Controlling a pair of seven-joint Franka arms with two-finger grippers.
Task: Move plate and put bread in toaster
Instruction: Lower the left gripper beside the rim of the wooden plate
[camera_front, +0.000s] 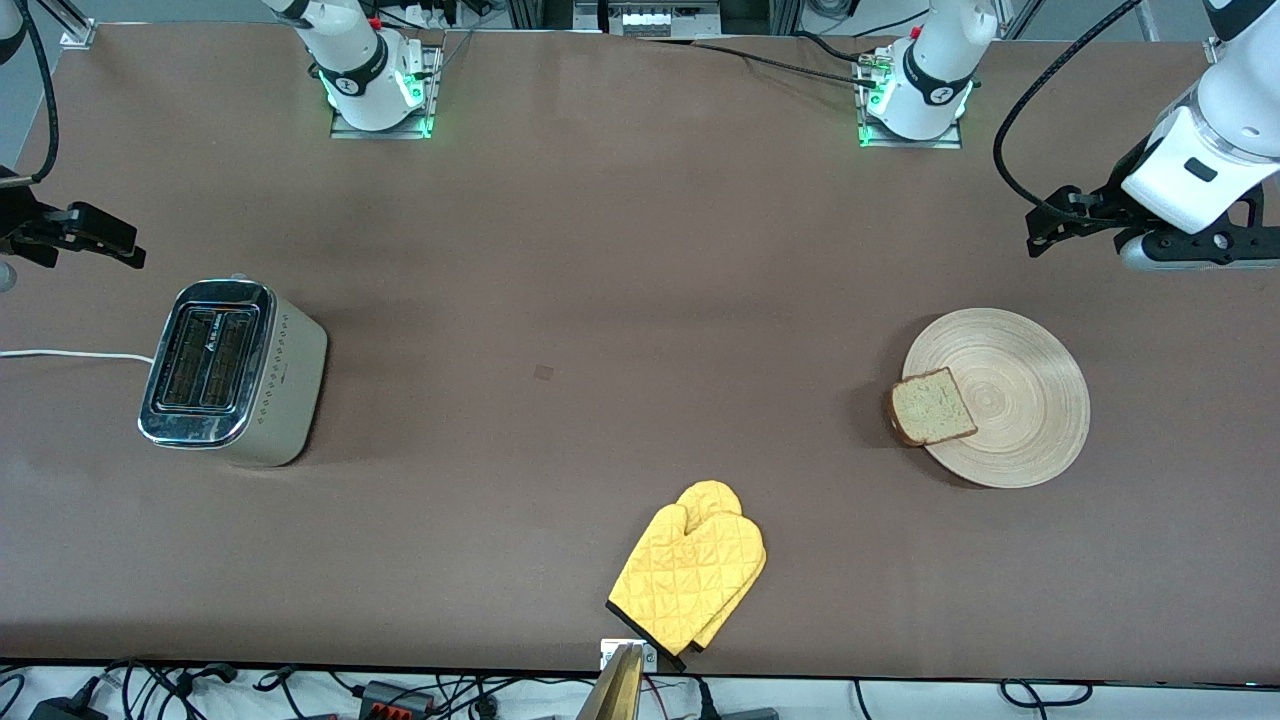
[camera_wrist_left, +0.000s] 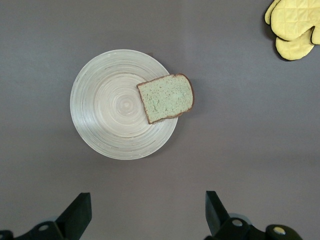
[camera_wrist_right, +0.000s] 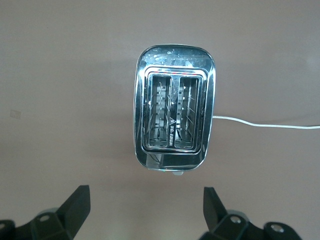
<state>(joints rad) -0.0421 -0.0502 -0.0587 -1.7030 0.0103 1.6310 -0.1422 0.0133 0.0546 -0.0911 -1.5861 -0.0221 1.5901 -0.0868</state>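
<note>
The plate (camera_front: 1010, 397) lies on the table toward the left arm's end. The bread (camera_front: 932, 407) lies flat on its rim and overhangs it on the side toward the right arm's end. Both show in the left wrist view, plate (camera_wrist_left: 110, 107) and bread (camera_wrist_left: 166, 98). My left gripper (camera_wrist_left: 147, 210) is open and empty, up over bare table beside the plate; it also shows in the front view (camera_front: 1045, 232). The toaster (camera_front: 235, 372) stands toward the right arm's end, both slots empty (camera_wrist_right: 172, 115). My right gripper (camera_wrist_right: 145, 205) (camera_front: 100, 240) is open and empty, up over bare table beside the toaster.
Two yellow oven mitts lie near the table edge closest to the front camera, about midway between toaster and plate; they also show in the left wrist view (camera_wrist_left: 295, 27). The toaster's white cord (camera_front: 60, 354) runs off the table's end.
</note>
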